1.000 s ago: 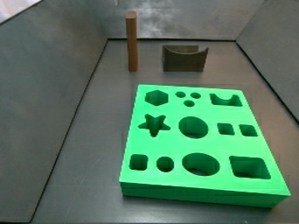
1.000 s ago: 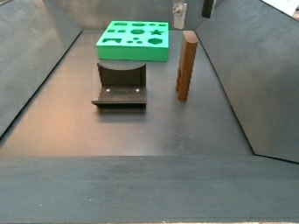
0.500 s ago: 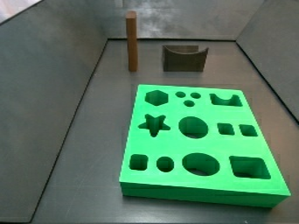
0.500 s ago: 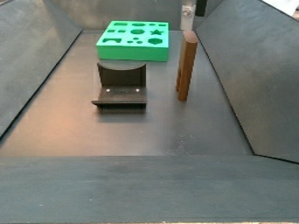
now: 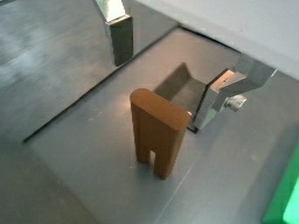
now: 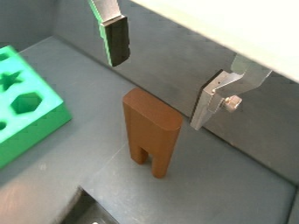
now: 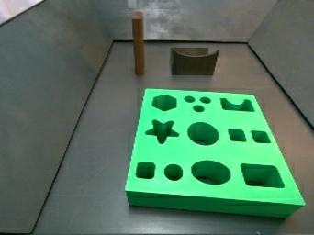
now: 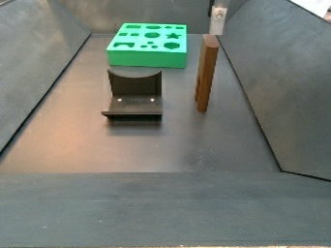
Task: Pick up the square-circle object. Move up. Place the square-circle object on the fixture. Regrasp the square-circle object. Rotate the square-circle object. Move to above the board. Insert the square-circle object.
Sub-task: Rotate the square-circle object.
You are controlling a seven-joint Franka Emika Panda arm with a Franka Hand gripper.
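Note:
The square-circle object, a slim brown peg, stands upright on the floor in both side views [image 7: 138, 43] [image 8: 204, 73]. It shows from above in both wrist views [image 5: 160, 131] [image 6: 149, 136]. My gripper [image 5: 172, 66] [image 6: 166, 70] hangs open and empty above the peg's top, one finger on either side. In a side view only the gripper's tip [image 8: 218, 16] shows, just above the peg. The fixture [image 7: 194, 60] [image 8: 134, 94] stands beside the peg. The green board [image 7: 208, 147] [image 8: 147, 44] lies flat beyond the fixture.
Grey walls close in the floor on both sides and at the back [image 7: 185, 18]. The peg stands close to one side wall [image 8: 258, 87]. The board's edge shows in both wrist views [image 6: 24, 105] [image 5: 288, 188].
My gripper has turned in place over the peg's top in a side view. The peg, fixture and board have not moved.

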